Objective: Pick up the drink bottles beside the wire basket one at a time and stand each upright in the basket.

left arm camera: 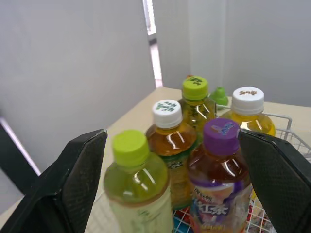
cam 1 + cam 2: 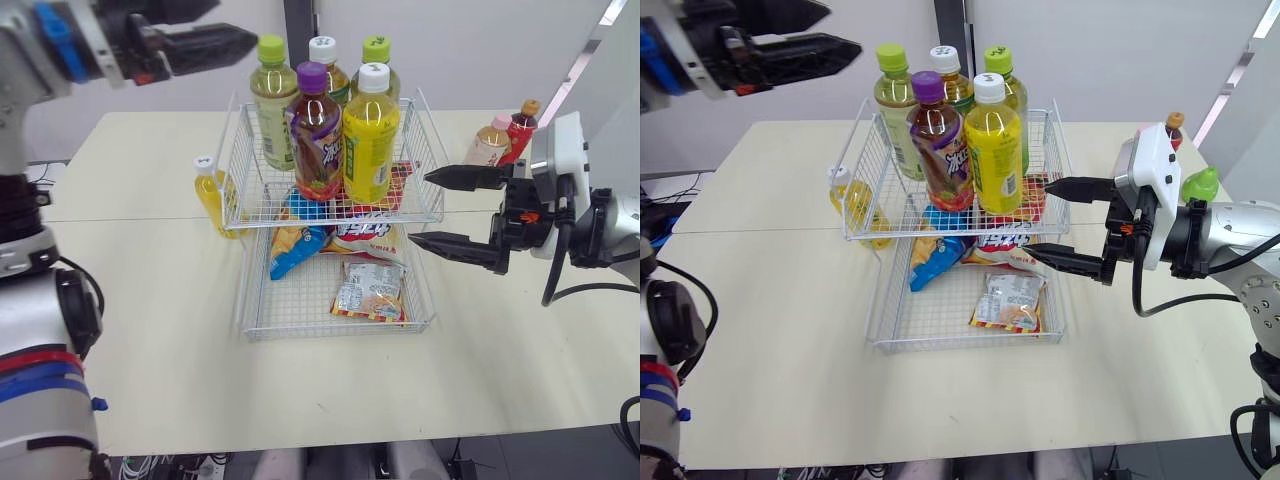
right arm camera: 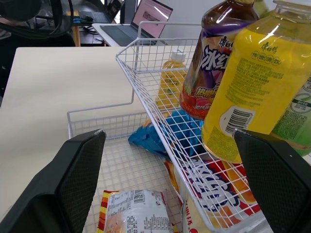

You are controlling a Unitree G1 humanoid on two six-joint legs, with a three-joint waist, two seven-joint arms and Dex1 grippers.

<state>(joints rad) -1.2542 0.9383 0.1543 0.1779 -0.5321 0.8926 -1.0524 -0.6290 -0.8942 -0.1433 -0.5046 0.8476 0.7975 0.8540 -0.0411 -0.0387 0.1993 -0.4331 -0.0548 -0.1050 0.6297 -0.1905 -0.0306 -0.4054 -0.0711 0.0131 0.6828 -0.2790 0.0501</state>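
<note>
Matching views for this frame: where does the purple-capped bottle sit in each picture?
Left eye view: purple-capped bottle stands front-centre in the upper basket tier.
Right eye view: same place, front row of that tier.
Left wrist view: close up, cap and shoulders.
Right wrist view: brown body and purple label, cap cut off.
Shared landmark: the yellow bottle beside it, on the robot's right.

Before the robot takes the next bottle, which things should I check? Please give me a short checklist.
1. Left gripper open and empty: ok.
2. Right gripper open and empty: ok.
3. Five bottles in basket upright: ok.
4. Yellow bottle upright at basket's left side: ok.
5. Gap between it and the wire: cannot tell.
6. Pink bottle and red bottle upright on the right: ok.
</note>
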